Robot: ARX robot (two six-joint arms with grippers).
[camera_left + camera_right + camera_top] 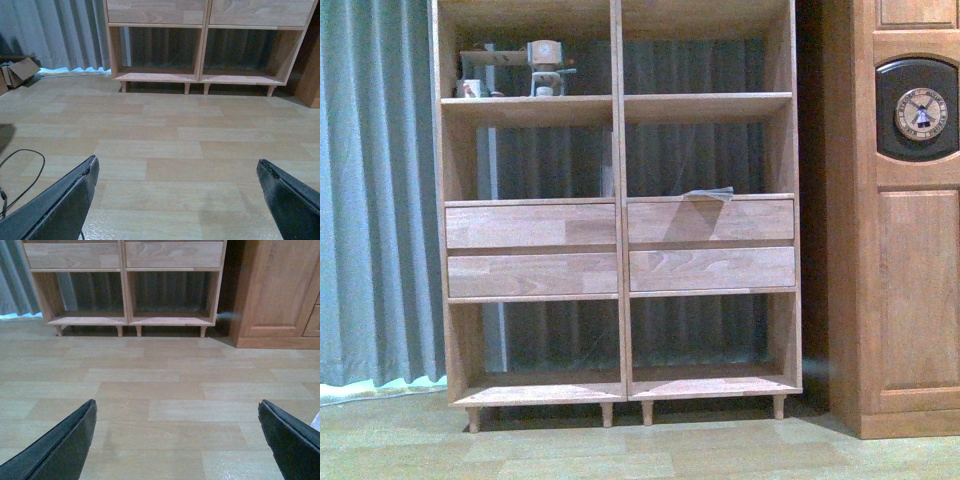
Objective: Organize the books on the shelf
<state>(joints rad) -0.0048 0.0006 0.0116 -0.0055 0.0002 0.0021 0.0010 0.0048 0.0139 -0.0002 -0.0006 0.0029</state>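
The left tool and right tool each show two matte black, tapering, wedge-shaped fingers.

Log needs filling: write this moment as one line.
left end effector: open, empty | right end effector: open, empty | both above floor, facing shelf | thin sheet above right drawers

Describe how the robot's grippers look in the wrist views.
The left gripper and right gripper look alike: each shows two flat, matte black fingers that taper to blunt tips with slightly scuffed edges. No markings show, and the arms themselves are out of view.
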